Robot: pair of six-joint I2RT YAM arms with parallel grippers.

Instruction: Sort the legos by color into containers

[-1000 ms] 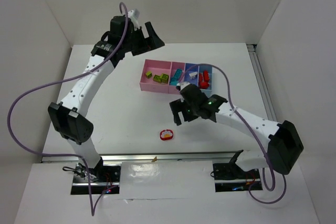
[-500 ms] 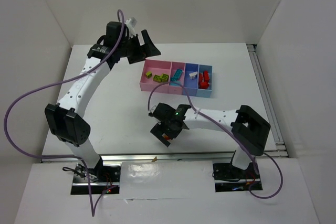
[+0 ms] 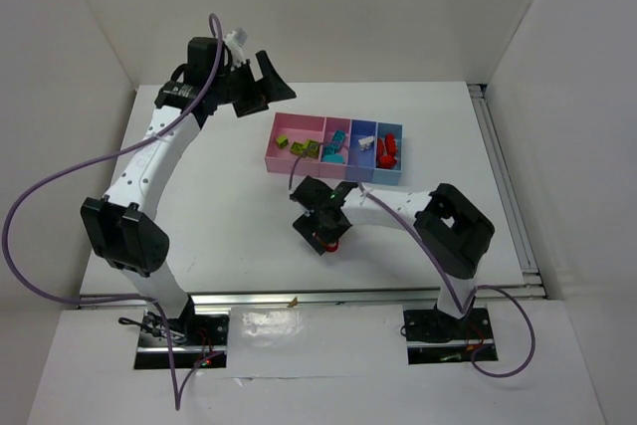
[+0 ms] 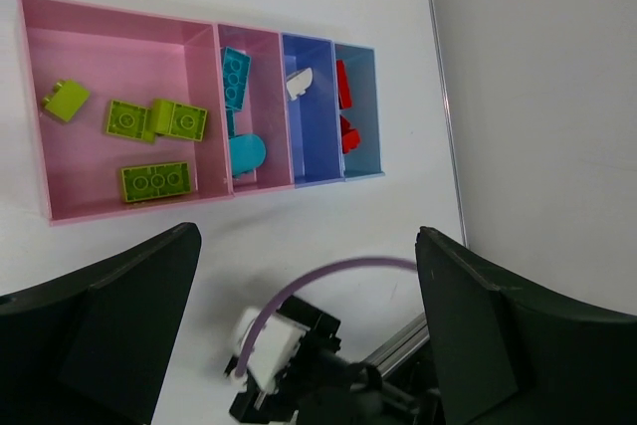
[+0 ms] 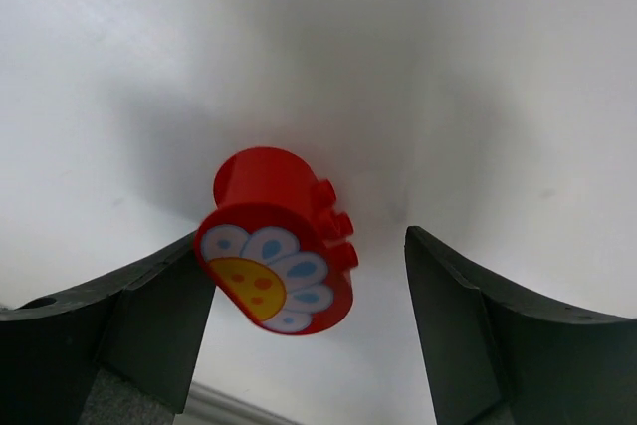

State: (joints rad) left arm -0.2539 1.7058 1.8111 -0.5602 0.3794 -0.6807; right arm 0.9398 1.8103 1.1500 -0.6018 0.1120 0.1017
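You had nearly finished the sort. In the bins [image 4: 119, 57], the wide pink one held four green bricks [image 4: 164, 118], and the narrow pink one held the teal bricks [image 4: 236, 77]. One blue bin held a white piece [image 4: 299, 82] and the end blue bin the red bricks [image 4: 348, 134].

Only one thing lay loose on the bench [image 3: 239, 216]. That was the round piece [image 5: 274, 256], red with a flower face, lying on its side apart from the bins.

Your right tool [image 5: 302, 241] was down over it, jaws part open, one finger on each side. The finger nearer the flower face looked to be touching the rim or just beside it; I could not tell which from that angle. The other finger stood clear, with bare bench between it and the piece. So the tool had hold of nothing.

Your left tool [image 4: 309, 246] hung high at the far left, wide open and empty, looking down on the bins.

As I judged it, what was left was one grasp and one carry: close on the round piece, take it to the end blue bin with the reds, and let go.
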